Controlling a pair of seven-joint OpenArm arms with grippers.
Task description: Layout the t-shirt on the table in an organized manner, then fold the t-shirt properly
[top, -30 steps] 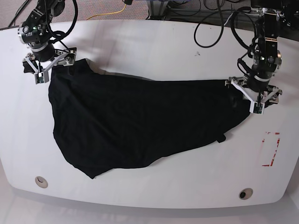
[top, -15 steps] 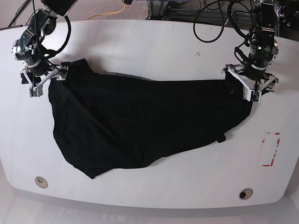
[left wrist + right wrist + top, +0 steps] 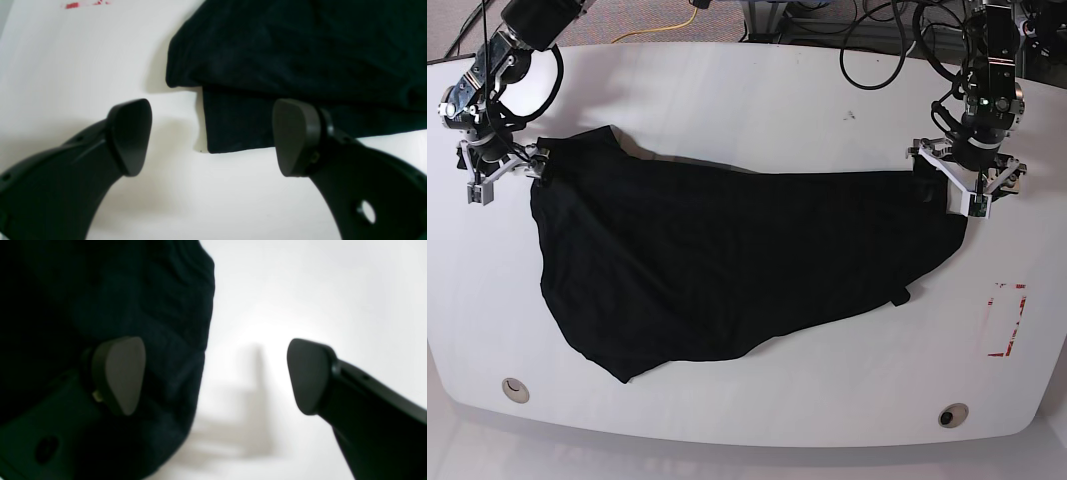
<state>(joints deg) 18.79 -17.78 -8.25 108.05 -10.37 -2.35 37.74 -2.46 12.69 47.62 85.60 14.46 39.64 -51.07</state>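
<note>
The black t-shirt (image 3: 727,260) lies spread but crumpled across the white table (image 3: 757,90), its lower part bunched toward the front left. My left gripper (image 3: 970,188) hovers open over the shirt's right end. In the left wrist view the left gripper (image 3: 211,138) straddles a square fabric corner of the t-shirt (image 3: 240,123) without touching it. My right gripper (image 3: 505,172) stands open at the shirt's upper left corner. In the right wrist view the right gripper (image 3: 213,375) has one finger over the t-shirt (image 3: 100,290) and the other over bare table (image 3: 300,290).
A red dashed rectangle (image 3: 1005,320) marks the table at the right, also seen as a red mark (image 3: 86,4). Two round grommets (image 3: 515,388) (image 3: 952,413) sit near the front edge. Black cables (image 3: 877,60) loop over the back right edge.
The right gripper has drifted left and slightly down, off the shirt's corner. The left gripper has shifted a little toward the back. Both stay open; the shirt lies the same.
</note>
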